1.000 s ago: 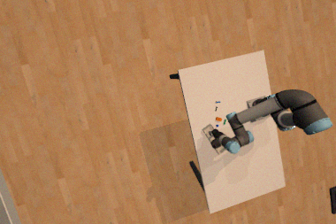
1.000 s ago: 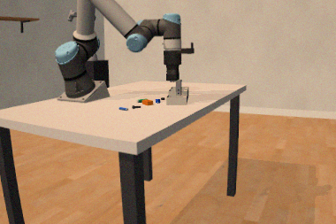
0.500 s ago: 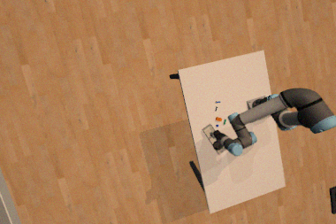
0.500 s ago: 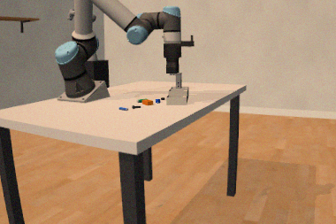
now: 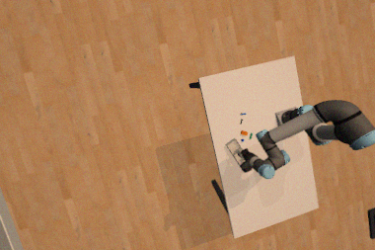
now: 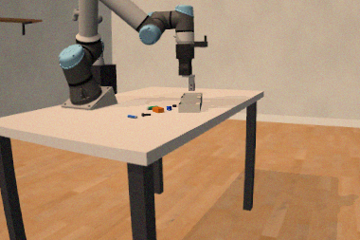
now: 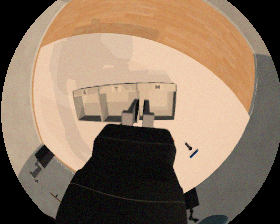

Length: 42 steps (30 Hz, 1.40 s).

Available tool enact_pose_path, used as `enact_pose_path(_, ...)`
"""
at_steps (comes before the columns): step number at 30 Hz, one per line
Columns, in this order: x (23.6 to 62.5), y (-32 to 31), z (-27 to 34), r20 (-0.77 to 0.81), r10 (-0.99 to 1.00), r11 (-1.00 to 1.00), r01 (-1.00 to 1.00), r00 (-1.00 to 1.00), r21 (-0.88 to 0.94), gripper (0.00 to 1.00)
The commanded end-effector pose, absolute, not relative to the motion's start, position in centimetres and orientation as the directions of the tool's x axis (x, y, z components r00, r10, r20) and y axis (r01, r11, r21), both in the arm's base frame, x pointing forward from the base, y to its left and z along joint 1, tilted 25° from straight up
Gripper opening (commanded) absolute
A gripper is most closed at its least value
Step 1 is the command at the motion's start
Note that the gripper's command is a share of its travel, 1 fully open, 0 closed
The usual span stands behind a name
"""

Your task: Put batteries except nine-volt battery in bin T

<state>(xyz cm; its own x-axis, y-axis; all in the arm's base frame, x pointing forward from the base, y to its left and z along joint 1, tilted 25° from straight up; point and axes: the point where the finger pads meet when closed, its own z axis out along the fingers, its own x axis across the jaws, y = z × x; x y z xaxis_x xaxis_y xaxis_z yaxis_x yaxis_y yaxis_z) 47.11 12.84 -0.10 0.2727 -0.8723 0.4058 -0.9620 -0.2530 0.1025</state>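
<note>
So the top cam sits way up high, staring down at the whole table (image 5: 266, 93) (image 6: 95, 134) (image 7: 215, 125) and loads of floor. The exterior one is closer, off a table corner, looking across toward the wall (image 6: 237, 23). Wrist cam's nearest, super wide, peering past the gripper (image 7: 138, 119) into the bins (image 7: 104, 106). Table and bins show up in all three.

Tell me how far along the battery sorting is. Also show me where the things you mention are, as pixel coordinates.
Done: no battery can be made out in the bin marked T (image 7: 117, 92), though its floor is partly hidden. In hand: the gripper (image 5: 240, 152) (image 6: 191, 84) (image 7: 141, 105) is over the bins, fingers slightly apart; whether they hold anything is unclear. Left: small things remain on the table, including a blue piece (image 5: 243, 114) (image 6: 132, 117) (image 7: 194, 153), possibly a battery.
</note>
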Motion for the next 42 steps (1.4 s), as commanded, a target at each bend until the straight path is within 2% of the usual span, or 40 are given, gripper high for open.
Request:
enact_pose_path(1, 46.2, 15.0, -1.1, 0.406, -0.872, -0.253, -0.962, 0.272, 0.102, 0.31)
enact_pose_path(9, 45.1, 17.5, -2.2, 0.406, -0.872, -0.253, -0.962, 0.272, 0.102, 0.31)
enact_pose_path(42, 45.1, 15.1, -7.5, 0.406, -0.872, -0.253, -0.962, 0.272, 0.102, 0.31)
